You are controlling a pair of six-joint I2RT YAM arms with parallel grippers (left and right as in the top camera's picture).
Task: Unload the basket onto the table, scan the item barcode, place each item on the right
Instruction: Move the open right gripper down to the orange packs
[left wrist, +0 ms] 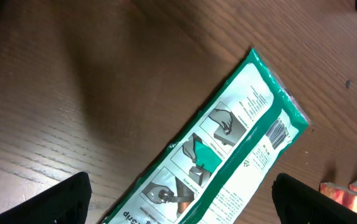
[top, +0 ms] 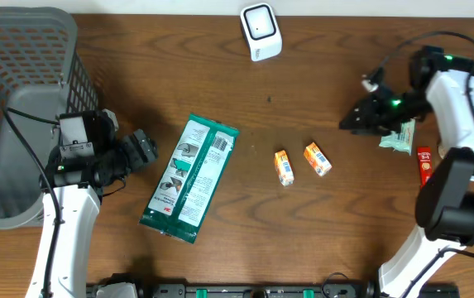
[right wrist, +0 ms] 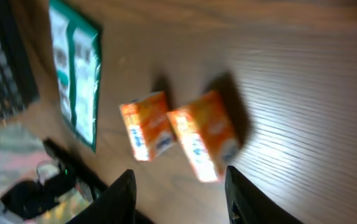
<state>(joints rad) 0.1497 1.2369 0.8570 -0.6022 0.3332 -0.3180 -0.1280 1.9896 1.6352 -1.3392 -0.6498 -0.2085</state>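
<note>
Hovering at the left of the overhead view, the left gripper has its jaws spread wide and empty. It sits just beside the left flank of the green package, which lies flat and tilted left of centre. This is probably the item to scan, though that is a judgement. Its barcode faces up near the upper-right end.

A sound grasp would take the package across its narrow width, well away from that end, so that no finger covers the stripes. The film pack will likely sag, so a slow lift should help keep the code flat as it turns toward the reader.

Right of centre lie two orange boxes, close together but apart. Further right, the right gripper has its jaws partly parted with nothing visible between them, though its wrist view is blurred. A pale packet and a red item lie under that arm.

The white scanner sits at top centre and a grey mesh basket fills the upper left. The table is dark wood grain, and little of the room shows.
</note>
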